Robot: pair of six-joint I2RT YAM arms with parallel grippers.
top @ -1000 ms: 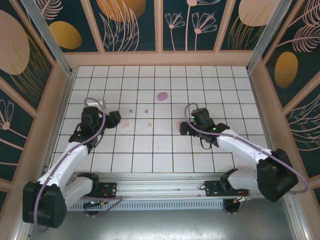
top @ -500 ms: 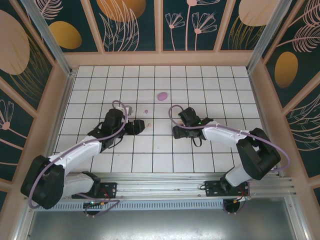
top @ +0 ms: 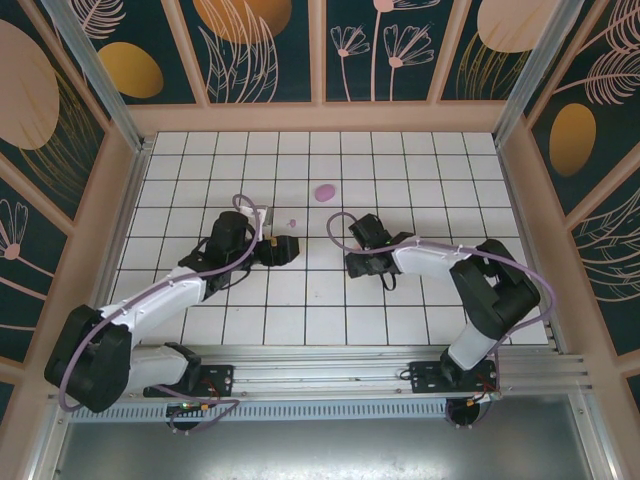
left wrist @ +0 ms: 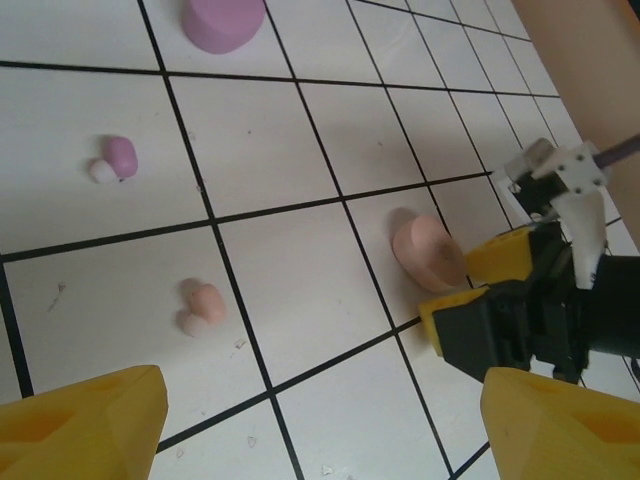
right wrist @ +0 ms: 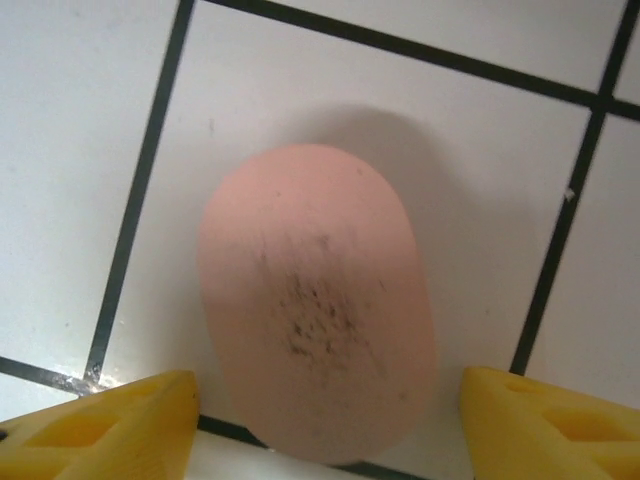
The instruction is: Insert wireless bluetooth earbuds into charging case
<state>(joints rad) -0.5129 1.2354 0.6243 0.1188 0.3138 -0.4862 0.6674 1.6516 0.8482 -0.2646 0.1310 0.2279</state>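
Two yellow-tipped tools work a white tiled table. The left gripper hangs with its jaws spread wide and nothing between them, high above a tiny salmon-pink earbud lying on a tile. In the next tile beyond lies a tiny lilac earbud, and farther off a larger purple oval lump. In the left wrist view each earbud lies on a slant, its paler tip pointing down and to the left. The right gripper is partly open, its fingertips flanking the near end of a salmon-pink oval plastic charging case with a narrow gap on each side, gripping nothing. The case lies flat across a tile line, its long axis running away from the fingers, its top speckled dark.
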